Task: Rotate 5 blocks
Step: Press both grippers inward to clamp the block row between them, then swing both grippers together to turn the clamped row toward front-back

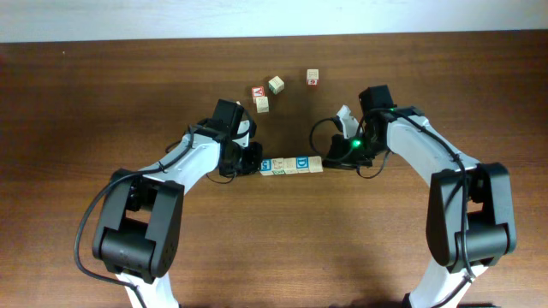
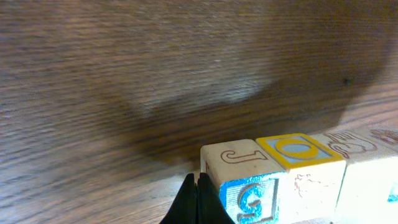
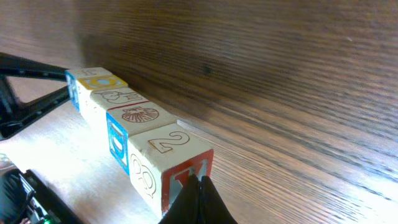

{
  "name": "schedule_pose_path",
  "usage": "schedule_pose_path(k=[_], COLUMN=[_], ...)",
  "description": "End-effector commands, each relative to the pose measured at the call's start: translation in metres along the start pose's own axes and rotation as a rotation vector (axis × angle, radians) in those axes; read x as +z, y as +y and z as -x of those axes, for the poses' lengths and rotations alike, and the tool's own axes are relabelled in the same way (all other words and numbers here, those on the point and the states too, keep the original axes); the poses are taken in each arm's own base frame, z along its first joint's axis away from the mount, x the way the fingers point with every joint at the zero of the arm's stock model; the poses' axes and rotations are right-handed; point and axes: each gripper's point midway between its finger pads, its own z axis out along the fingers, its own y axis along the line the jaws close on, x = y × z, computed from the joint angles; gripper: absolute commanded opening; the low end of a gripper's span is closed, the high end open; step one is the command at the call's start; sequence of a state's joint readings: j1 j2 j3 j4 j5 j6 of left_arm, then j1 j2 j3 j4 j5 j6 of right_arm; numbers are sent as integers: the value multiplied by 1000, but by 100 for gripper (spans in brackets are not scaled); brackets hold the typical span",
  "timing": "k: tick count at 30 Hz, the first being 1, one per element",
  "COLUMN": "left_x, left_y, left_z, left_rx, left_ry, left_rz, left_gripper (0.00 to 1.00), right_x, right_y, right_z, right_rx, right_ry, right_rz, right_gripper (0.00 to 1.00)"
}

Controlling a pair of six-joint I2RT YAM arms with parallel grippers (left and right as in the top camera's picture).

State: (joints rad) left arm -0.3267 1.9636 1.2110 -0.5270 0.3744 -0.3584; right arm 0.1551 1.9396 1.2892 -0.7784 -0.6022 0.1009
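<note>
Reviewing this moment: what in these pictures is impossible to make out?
Overhead: prints on the four loose blocks, too small to read.
Overhead: whether the jaws touch the row of blocks; the wrists cover its ends.
Left wrist: the row's far end, cut off by the right edge.
Right wrist: the nearest block's red letter, partly behind the jaws.

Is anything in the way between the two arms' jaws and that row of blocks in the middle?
Nothing visible. The left gripper, jaws shut, sits right at one end of the row; the right gripper, also shut, sits at the other end. The loose blocks lie farther back, clear of both.
</note>
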Motion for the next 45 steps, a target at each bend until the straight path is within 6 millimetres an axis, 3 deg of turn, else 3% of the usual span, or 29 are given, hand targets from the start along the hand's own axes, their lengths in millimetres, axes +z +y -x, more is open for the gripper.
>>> schedule_pose_path(k=[1, 17, 29, 45], left_x=[2, 2, 2, 2], left_y=[-31, -31, -31, -31], left_z=[-6, -6, -6, -6], left_rx=[50, 50, 50, 50], left_ry=[35, 35, 35, 35], left_rz=[-119, -119, -119, -120], left_gripper=[0, 0, 0, 0], right_x=[-1, 10, 5, 16], right_y=[53, 88, 119, 133], right_z=[1, -9, -3, -7], right_rx=[-106, -177, -245, -264], right_ry=[5, 50, 37, 40], right_rz=[114, 120, 136, 109], right_gripper=[4, 4, 4, 4])
